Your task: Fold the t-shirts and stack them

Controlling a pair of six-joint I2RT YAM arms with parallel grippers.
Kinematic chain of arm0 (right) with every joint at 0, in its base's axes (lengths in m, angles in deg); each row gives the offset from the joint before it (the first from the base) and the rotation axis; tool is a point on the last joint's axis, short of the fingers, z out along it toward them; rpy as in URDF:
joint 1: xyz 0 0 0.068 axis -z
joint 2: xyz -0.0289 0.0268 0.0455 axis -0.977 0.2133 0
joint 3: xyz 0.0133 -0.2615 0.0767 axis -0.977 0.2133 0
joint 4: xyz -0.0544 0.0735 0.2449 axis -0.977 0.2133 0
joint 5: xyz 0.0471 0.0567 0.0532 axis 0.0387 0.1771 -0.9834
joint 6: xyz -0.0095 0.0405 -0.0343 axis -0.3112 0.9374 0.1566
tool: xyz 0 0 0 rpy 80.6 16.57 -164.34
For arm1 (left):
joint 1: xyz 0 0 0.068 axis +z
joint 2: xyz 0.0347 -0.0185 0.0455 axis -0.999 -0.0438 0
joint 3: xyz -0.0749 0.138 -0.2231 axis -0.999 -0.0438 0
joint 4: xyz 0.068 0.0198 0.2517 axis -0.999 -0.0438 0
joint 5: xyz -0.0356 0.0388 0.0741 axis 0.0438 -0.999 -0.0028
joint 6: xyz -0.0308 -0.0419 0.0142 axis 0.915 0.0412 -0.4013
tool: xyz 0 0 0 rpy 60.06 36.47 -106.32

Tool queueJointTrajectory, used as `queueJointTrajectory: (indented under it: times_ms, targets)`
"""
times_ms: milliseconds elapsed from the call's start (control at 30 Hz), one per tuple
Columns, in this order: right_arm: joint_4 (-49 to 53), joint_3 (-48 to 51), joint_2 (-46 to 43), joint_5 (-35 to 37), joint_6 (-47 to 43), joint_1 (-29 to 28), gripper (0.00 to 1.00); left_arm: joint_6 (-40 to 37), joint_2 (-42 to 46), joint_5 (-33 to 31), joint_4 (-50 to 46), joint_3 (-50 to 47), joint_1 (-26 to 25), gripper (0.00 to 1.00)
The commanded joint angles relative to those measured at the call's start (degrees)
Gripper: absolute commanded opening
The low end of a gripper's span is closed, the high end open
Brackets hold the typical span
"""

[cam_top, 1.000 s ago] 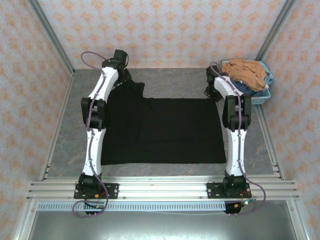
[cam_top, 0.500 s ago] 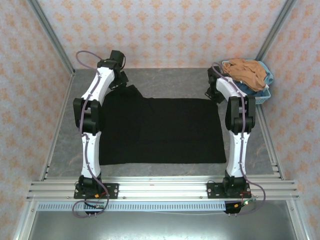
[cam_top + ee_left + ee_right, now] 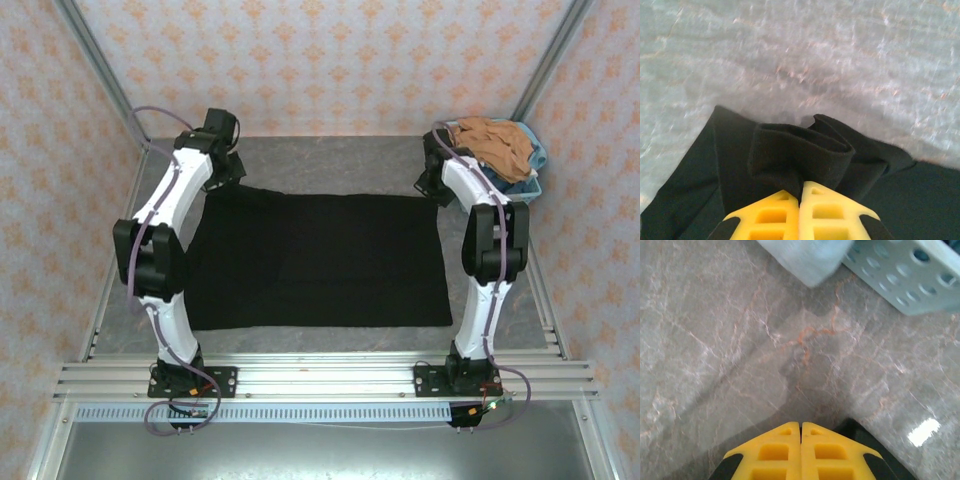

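The black t-shirt [image 3: 320, 260] lies flat over the middle of the table [image 3: 340, 165], with bare strips along the far, left and right edges. A light-blue basket [image 3: 527, 190] heaped with clothes [image 3: 490, 140] blocks the far right corner. The left arm [image 3: 165, 230] and right arm [image 3: 485, 240] rise along the shirt's sides.

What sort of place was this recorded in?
Probably a robot lab test cell: patterned walls in a metal frame, a black t-shirt spread on the table, a basket of clothes.

Matt black cloth t-shirt [image 3: 320, 260]; glossy marbled table [image 3: 330, 160]
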Motion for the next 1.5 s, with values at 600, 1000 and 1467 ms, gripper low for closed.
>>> queueJointTrajectory:
  times_ms: [600, 1000, 1467]
  targets:
    - [-0.63, 26.65, -16.95, 2.11, -2.3, -0.21, 0.0, 7.49, 32.9, -16.68, -3.11, -39.54, -4.04, 0.0]
    - [2.62, 28.14, -21.93, 4.66, -2.32, -0.28, 0.0, 14.3, 41.11, -19.69, -7.7, -43.71, -4.17, 0.0]
    - [1.41, 41.57, -24.33, 1.18, 2.36, -1.26, 0.0, 28.14, 44.16, -15.61, -8.14, -58.13, -6.53, 0.0]
